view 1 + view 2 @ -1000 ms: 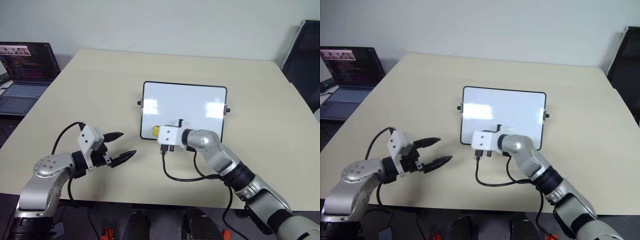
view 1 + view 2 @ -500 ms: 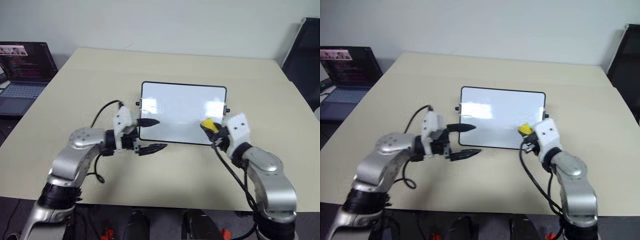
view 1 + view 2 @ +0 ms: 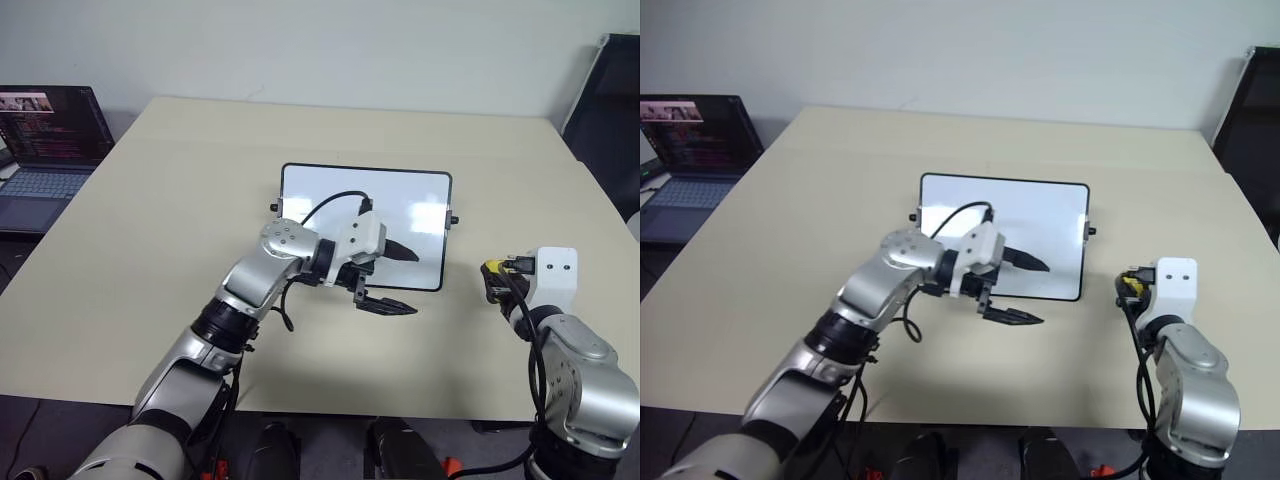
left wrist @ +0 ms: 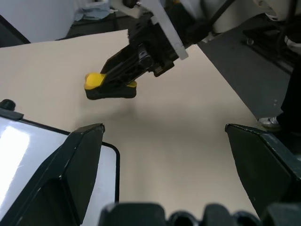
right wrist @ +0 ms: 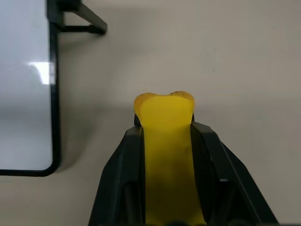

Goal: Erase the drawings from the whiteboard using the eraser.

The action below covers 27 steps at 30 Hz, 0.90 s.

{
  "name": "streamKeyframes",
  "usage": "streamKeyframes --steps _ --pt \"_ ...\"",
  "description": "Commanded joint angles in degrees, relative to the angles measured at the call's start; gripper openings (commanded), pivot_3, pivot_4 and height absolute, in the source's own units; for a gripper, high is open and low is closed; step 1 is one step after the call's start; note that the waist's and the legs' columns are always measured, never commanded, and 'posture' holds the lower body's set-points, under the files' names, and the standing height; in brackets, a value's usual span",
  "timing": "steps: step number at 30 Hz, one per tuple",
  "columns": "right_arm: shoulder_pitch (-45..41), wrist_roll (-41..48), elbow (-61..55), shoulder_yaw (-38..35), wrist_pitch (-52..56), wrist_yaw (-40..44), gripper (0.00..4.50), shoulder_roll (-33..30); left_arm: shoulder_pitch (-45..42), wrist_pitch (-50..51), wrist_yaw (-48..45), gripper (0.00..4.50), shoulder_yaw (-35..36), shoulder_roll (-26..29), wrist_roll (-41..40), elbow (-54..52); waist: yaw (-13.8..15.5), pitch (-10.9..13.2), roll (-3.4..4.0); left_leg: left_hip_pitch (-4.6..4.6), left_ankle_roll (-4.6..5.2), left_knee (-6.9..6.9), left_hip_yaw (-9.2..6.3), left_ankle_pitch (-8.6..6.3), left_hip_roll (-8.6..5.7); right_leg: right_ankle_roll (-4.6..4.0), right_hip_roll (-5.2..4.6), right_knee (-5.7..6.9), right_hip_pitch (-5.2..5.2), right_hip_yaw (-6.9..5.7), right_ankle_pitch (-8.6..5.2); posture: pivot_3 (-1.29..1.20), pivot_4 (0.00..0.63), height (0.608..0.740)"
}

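The whiteboard [image 3: 330,195] lies flat in the middle of the table, and no drawings show on its white face. My left gripper [image 3: 402,280] hovers open over the board's near right corner, one finger above the board and the other above the table in front of it. To the right of the board, my right gripper [image 3: 492,275] is shut on the yellow eraser [image 5: 167,136] above bare table. The left wrist view shows the eraser's [image 4: 94,80] yellow end sticking out past the black fingers.
A lit laptop [image 3: 50,140] sits at the table's far left corner. A black chair [image 3: 610,110] stands past the right edge. Cables loop from both wrists. The beige table [image 3: 200,200] stretches wide around the board.
My left arm swung right, from the board's left side to its near right corner. My right gripper carried the eraser rightward off the board and turned to face forward.
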Motion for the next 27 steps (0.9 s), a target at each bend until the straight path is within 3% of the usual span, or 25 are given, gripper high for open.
streamKeyframes --steps 1,6,10,16,21,27 --pt "-1.5 2.4 3.6 -1.9 -3.7 -0.7 0.99 -1.6 -1.8 -0.6 0.8 4.50 -0.5 -1.9 1.7 0.6 0.0 0.0 0.02 0.00 0.00 -0.02 0.00 0.00 0.00 0.01 0.00 0.00 0.00 0.00 -0.01 0.00 0.150 0.740" --pt "-2.9 4.2 10.3 -1.9 -8.2 -1.9 0.99 -3.6 -2.0 0.6 1.8 4.50 -0.9 -3.5 2.9 0.1 0.0 0.1 0.14 0.00 0.01 -0.02 -0.01 0.00 -0.01 0.03 0.00 0.02 -0.01 0.01 0.00 0.00 0.150 0.740" --pt "-3.7 5.7 14.2 -1.7 -11.0 -2.6 2.19 -4.7 -1.4 1.7 2.3 4.50 -0.6 -3.5 3.3 -1.2 0.0 0.1 0.18 0.01 0.01 -0.01 -0.01 0.00 -0.01 0.04 0.00 0.02 0.01 0.01 0.01 0.00 0.150 0.740" --pt "-3.4 7.6 16.7 -1.6 -14.3 -3.3 4.39 -6.7 1.1 4.6 4.2 4.50 1.2 -2.2 2.1 -4.2 0.0 0.1 0.28 0.01 0.01 -0.02 -0.01 0.00 -0.01 0.05 0.00 0.02 0.01 0.01 0.01 0.00 0.150 0.740" --pt "-2.7 10.6 10.0 -2.5 -15.6 -3.7 4.45 -6.8 5.8 9.3 8.0 4.50 6.3 1.0 -0.1 -9.4 -0.1 0.1 0.41 0.02 0.01 -0.01 -0.02 0.01 0.00 0.05 0.01 0.06 0.00 0.02 0.01 0.00 0.150 0.740" --pt "4.6 11.9 -3.4 1.2 -17.3 -3.5 4.45 -6.9 14.8 13.3 19.1 4.50 19.6 5.2 -2.9 -17.2 0.0 0.1 0.46 0.00 0.01 -0.05 -0.08 0.00 0.02 0.06 0.01 0.05 0.00 -0.04 -0.01 0.00 0.150 0.740"
